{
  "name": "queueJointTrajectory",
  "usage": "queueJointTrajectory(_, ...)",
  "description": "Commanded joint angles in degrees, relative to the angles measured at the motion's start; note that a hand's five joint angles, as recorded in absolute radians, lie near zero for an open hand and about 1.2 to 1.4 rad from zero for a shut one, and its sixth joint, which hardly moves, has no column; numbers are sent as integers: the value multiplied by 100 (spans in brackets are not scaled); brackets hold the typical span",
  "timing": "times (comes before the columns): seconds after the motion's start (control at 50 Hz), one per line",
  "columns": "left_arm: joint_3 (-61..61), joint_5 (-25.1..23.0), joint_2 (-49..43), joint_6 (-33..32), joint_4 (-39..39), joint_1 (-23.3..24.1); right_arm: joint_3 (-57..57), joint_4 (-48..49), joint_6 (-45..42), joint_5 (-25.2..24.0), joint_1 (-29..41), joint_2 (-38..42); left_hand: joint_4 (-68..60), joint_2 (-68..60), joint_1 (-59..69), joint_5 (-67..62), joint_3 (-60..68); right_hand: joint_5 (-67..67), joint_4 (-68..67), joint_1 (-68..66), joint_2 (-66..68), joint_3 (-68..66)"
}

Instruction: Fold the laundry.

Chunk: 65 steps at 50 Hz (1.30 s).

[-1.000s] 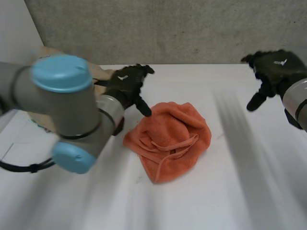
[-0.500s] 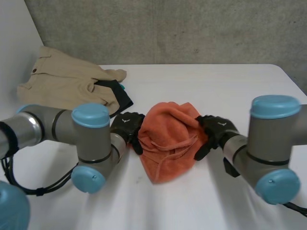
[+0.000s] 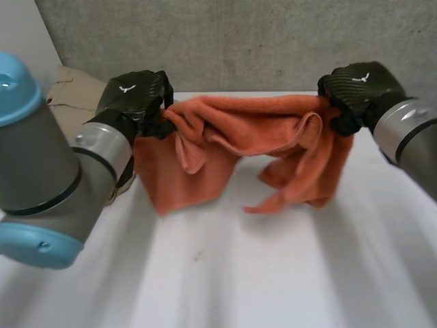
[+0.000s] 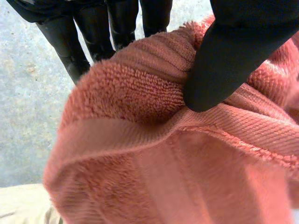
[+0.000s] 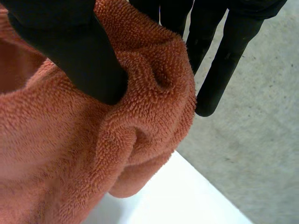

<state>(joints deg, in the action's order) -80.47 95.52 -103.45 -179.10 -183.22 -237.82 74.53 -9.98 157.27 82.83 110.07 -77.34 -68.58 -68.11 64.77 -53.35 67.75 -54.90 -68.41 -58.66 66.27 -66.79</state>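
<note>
Rough, looped terry towel (image 3: 225, 130)

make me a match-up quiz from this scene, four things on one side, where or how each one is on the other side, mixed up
Things:
1. left hand
2. right hand
3. orange towel
4. beige clothing

States:
A. stretched in the air between both hands, its lower part hanging toward the table
B. lying on the table, held by no hand
C. shut on the towel's end far from the beige clothing
D. shut on the towel's end next to the beige clothing

Pairs: 1-D, 2-C, 3-A, 4-B
</note>
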Motion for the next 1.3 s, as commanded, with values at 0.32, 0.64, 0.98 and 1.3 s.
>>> queueJointTrajectory(0.32,1226,-86,-2495,-55,366,-255,-1011,1489,-2218,224,217,2399,-1142,-1189,1523,-1665,1225,5059,5410,4435,-5196,5248)
queueJointTrajectory(0.64,446,-95,-1565,-99,-170,-335,879,490,-471,1095,94,633,5315,5269,-4934,4793,-5232,5490,5841,4866,-5627,5679)
queueJointTrajectory(0.98,-1506,-121,-1361,-2005,-1699,-36,3252,1050,1192,190,-267,254,4844,4797,-4463,4321,-4761,4422,4773,3797,-4559,4611)
queueJointTrajectory(1.3,-919,-130,-2214,-2279,-1787,-27,3639,2396,6,708,-170,860,4744,4697,-4363,4222,-4661,3716,4067,3092,-3853,3905)
